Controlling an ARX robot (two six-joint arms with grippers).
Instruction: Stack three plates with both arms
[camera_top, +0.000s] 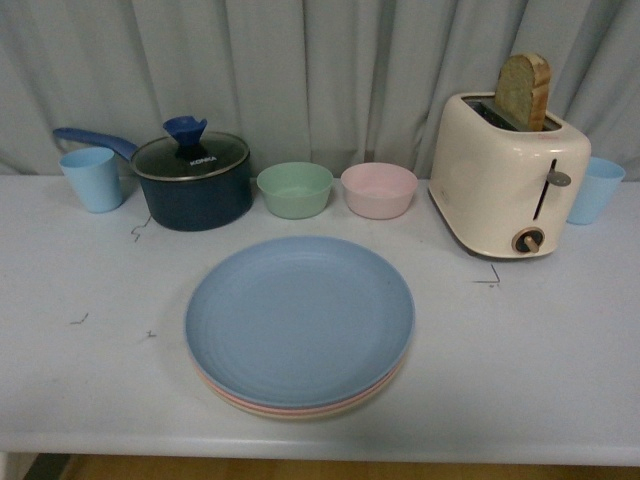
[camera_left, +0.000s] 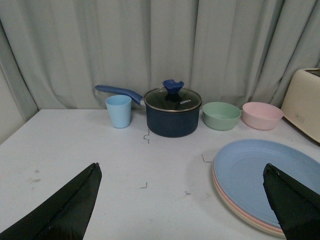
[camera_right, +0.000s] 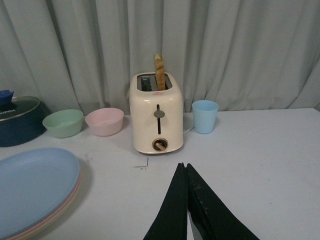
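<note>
The three plates lie stacked at the table's front centre. The blue plate (camera_top: 300, 318) is on top, and only the rims of the pink plate (camera_top: 262, 403) and the beige plate (camera_top: 300, 414) show beneath it. Neither arm appears in the front view. In the left wrist view my left gripper (camera_left: 181, 166) is open and empty above bare table, with the plate stack (camera_left: 265, 175) near one finger. In the right wrist view my right gripper (camera_right: 183, 165) is shut on nothing, off to the side of the stack (camera_right: 30, 185) and in front of the toaster.
Along the back stand a light blue cup (camera_top: 93, 178), a dark blue lidded pot (camera_top: 193, 180), a green bowl (camera_top: 295, 189), a pink bowl (camera_top: 379, 189), a cream toaster (camera_top: 505, 180) holding a bread slice (camera_top: 524, 90), and another blue cup (camera_top: 597, 188). A curtain hangs behind.
</note>
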